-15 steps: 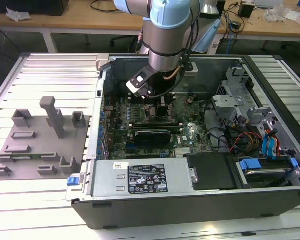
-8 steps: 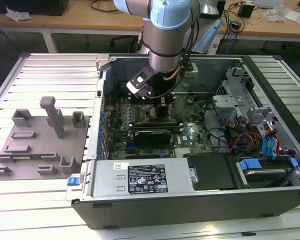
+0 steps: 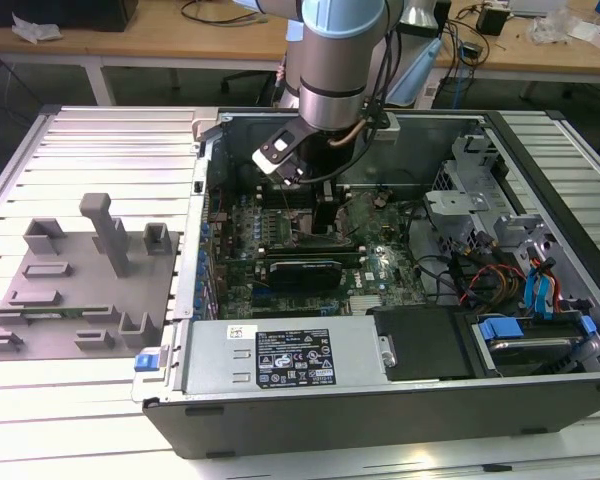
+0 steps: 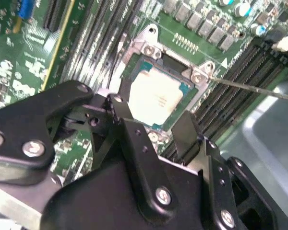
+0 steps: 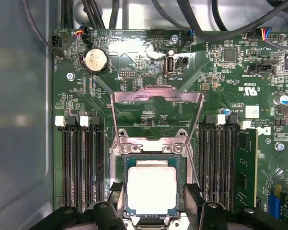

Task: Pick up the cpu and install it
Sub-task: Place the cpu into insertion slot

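Note:
The cpu (image 5: 151, 189) (image 4: 153, 96), a flat square chip with a silvery-white top, lies level inside the socket frame (image 5: 149, 143) on the green motherboard. My gripper (image 5: 153, 192) (image 4: 151, 120) (image 3: 325, 215) is lowered into the computer case directly over it. One black finger (image 5: 116, 191) stands at one side of the chip and the other finger (image 5: 192, 194) at the opposite side, each with a thin gap to the chip's edge, so the gripper is open. The socket's metal load plate (image 5: 156, 93) is swung up and back. Its wire lever (image 4: 249, 86) sticks out to the side.
Memory slots (image 5: 81, 163) flank the socket on both sides, with a stick (image 5: 245, 167) in one outer slot. An expansion card (image 3: 300, 272), a power supply (image 3: 280, 355) and cables (image 3: 500, 280) crowd the case. A grey fixture plate with blocks (image 3: 80, 290) lies at the exterior view's left.

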Motion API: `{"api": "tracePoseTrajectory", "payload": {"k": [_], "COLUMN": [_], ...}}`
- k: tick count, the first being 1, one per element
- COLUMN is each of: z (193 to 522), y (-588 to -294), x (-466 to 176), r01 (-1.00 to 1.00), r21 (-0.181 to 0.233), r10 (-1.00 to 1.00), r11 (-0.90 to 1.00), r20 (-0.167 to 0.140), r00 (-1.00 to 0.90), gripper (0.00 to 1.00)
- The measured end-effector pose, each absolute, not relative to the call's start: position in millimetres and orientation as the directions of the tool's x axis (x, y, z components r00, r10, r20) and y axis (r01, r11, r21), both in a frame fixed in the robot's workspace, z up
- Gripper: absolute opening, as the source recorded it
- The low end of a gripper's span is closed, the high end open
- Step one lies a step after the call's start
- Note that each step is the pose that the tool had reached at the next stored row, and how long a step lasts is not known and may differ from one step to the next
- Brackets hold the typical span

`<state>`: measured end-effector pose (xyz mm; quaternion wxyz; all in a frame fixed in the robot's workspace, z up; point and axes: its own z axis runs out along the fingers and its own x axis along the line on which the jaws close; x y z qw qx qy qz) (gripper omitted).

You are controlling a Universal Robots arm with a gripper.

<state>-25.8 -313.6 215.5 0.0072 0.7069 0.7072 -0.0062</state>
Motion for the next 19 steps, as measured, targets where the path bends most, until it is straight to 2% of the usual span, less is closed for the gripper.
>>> {"api": "tracePoseTrajectory", "payload": {"k": [6,9,10,11,14,19], "z": [215.7,215.7,215.7,215.7,215.7,215.6], "y": [-313.6,-313.6,-313.6,-313.6,-313.6,-313.7], "x": [-25.9,-26.0,-26.0,-26.0,-26.1,-26.3], "r01": [1.0,1.0,1.0,1.0,1.0,1.0], "r21": [0.001,0.001,0.002,0.001,0.002,0.005], "r10": [1.0,1.0,1.0,1.0,1.0,1.0], "r11": [0.0,0.0,0.0,0.0,0.0,0.004], "r20": [-0.019,-0.019,-0.019,-0.019,-0.019,-0.019], "r00": [0.0,0.0,0.0,0.0,0.0,-0.004], "gripper": [0.62,0.41,0.29,0.29,0.11,0.11]}}
